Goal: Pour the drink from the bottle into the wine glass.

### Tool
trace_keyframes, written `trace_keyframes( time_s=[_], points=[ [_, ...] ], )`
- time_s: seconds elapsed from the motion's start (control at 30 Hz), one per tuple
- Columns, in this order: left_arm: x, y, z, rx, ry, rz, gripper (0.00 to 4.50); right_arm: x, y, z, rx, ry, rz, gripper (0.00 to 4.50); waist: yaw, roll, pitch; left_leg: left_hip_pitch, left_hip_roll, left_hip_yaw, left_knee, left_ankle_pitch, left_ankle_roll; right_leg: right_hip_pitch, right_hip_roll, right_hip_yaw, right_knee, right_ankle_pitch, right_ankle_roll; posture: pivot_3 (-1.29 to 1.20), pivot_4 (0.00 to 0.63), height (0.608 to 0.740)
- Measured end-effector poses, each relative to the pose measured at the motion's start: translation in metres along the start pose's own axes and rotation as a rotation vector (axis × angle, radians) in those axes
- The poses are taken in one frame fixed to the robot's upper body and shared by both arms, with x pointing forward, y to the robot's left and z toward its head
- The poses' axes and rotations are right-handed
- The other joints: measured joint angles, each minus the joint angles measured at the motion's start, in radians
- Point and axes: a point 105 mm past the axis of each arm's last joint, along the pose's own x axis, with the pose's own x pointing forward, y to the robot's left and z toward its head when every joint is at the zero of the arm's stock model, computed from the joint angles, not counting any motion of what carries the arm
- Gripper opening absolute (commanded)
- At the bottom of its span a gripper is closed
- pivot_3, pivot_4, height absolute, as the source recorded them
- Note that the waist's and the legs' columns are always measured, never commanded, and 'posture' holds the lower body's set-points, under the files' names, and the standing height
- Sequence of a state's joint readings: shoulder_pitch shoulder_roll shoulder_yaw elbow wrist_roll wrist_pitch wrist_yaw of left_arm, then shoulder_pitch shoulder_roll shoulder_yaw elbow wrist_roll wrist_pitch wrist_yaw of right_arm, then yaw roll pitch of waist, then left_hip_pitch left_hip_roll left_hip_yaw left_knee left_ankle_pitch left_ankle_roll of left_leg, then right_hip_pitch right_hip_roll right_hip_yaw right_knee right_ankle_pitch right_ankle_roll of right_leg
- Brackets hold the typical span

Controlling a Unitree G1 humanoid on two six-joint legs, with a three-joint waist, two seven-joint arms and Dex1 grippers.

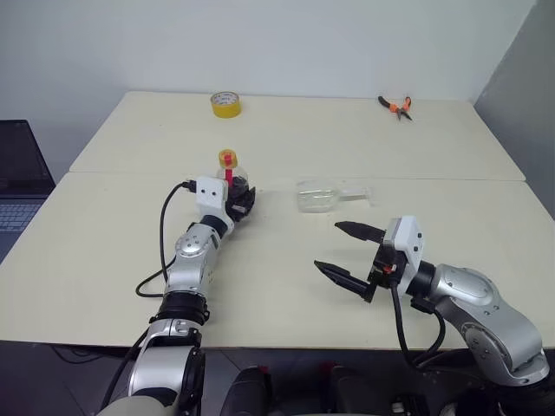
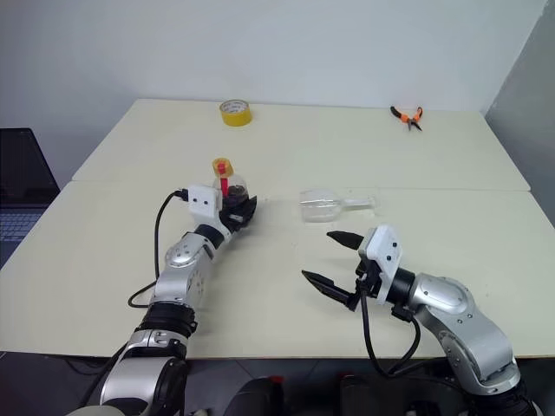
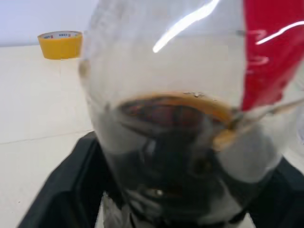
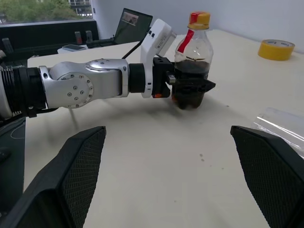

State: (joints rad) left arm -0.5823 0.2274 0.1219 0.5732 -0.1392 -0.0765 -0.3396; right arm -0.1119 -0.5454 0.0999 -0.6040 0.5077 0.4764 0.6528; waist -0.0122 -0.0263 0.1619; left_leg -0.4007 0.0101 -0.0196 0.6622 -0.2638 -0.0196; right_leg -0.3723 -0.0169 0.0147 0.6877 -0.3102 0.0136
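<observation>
Two pincers are mine: my left pincer [image 4: 190, 88] sits around the lower body of the bottle [image 4: 192, 59], fingers at both sides, though I cannot tell if they press it yet. The bottle stands upright near the tabletop's [image 1: 130, 251] middle, cap on, the drink [image 4: 190, 71] low inside. My right pincer [image 1: 351, 253] hangs wide and holds nothing toward the near edge. The wine glass [image 1: 325, 196] lies on its side just beyond it. I judge the grasp is in hand; next, the glass needs standing up and the cap removing.

One bottle [image 1: 231, 176], one wine glass [image 1: 323, 195], one tape roll [image 1: 225, 104], one pliers [image 1: 396, 106].
</observation>
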Motion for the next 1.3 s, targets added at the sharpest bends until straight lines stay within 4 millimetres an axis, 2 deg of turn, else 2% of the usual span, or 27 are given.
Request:
trace_keyframes(
  time_s=[0.13,0.27,0.3,0.4,0.5,0.67,0.77,0.83,1.0,1.3],
  points=[
    [0.0,-0.001,0.0,0.0,-0.001,-0.006,2.1,0.002,-0.001,0.005,-0.012,-0.012,-0.001,4.5,0.001,0.0,0.0,0.0,0.0,0.0,0.0,0.0,0.0,0.0,0.0,0.0,0.0,0.0,0.0,0.0,0.15,0.74],
    [-0.005,-0.005,0.0,0.007,-0.002,-0.03,1.86,0.003,0.0,0.009,-0.018,-0.023,-0.004,4.5,0.002,0.0,0.0,0.0,0.0,0.0,0.0,0.0,0.0,0.0,0.0,0.0,0.0,0.0,0.0,0.0,0.15,0.74],
    [-0.012,-0.009,0.001,0.01,-0.005,-0.062,1.84,0.003,0.0,0.011,-0.017,-0.03,-0.009,4.5,-0.001,0.0,0.001,-0.001,0.0,0.0,0.0,0.0,0.0,-0.001,0.0,0.001,0.0,0.0,0.0,0.0,0.15,0.74],
    [-0.037,-0.034,0.003,0.004,0.002,-0.228,1.82,0.0,-0.003,0.023,-0.034,-0.06,-0.047,4.5,-0.004,0.0,0.001,-0.001,0.0,0.0,0.0,0.001,-0.002,-0.001,-0.001,0.0,-0.001,0.0,0.0,0.0,0.15,0.74],
    [-0.053,-0.054,0.006,-0.012,0.033,-0.366,1.82,-0.004,-0.002,0.03,-0.04,-0.072,-0.056,4.5,-0.002,0.0,0.001,-0.001,0.0,-0.001,0.0,0.0,-0.001,0.0,-0.001,0.0,0.0,0.0,0.0,0.0,0.15,0.74],
    [-0.073,-0.097,0.02,0.004,0.051,-0.646,1.81,-0.014,0.007,0.019,-0.03,-0.021,-0.03,4.5,0.01,0.001,0.002,0.0,-0.001,-0.001,0.0,0.0,0.0,0.001,-0.001,-0.001,-0.001,0.0,0.0,0.0,0.15,0.74],
    [-0.085,-0.123,0.018,0.005,0.083,-0.815,1.81,-0.015,0.008,0.018,-0.029,-0.015,-0.027,4.5,0.009,0.001,0.002,0.0,-0.001,-0.001,0.0,0.0,0.0,0.001,-0.001,0.0,-0.001,0.0,0.0,0.0,0.15,0.74],
    [-0.091,-0.135,0.013,0.013,0.109,-0.896,1.81,-0.015,0.007,0.021,0.007,-0.012,-0.026,4.5,0.005,0.002,0.002,0.0,0.0,-0.001,-0.001,0.0,0.0,0.001,0.0,0.0,-0.001,0.0,0.0,0.0,0.15,0.74],
    [-0.089,-0.14,0.014,0.038,0.113,-0.943,1.74,-0.011,0.003,0.039,0.061,-0.036,-0.052,4.5,0.005,0.002,0.003,0.0,0.0,-0.002,-0.001,0.0,0.0,0.001,0.001,-0.001,0.0,0.0,-0.001,0.0,0.15,0.74],
    [-0.087,-0.143,0.005,0.064,0.141,-0.986,1.71,0.001,0.008,0.043,0.077,0.006,-0.052,4.5,0.006,0.002,0.003,-0.001,0.0,-0.002,-0.001,0.0,0.0,0.001,0.0,-0.001,-0.004,0.0,0.0,0.0,0.15,0.74]
  ],
)
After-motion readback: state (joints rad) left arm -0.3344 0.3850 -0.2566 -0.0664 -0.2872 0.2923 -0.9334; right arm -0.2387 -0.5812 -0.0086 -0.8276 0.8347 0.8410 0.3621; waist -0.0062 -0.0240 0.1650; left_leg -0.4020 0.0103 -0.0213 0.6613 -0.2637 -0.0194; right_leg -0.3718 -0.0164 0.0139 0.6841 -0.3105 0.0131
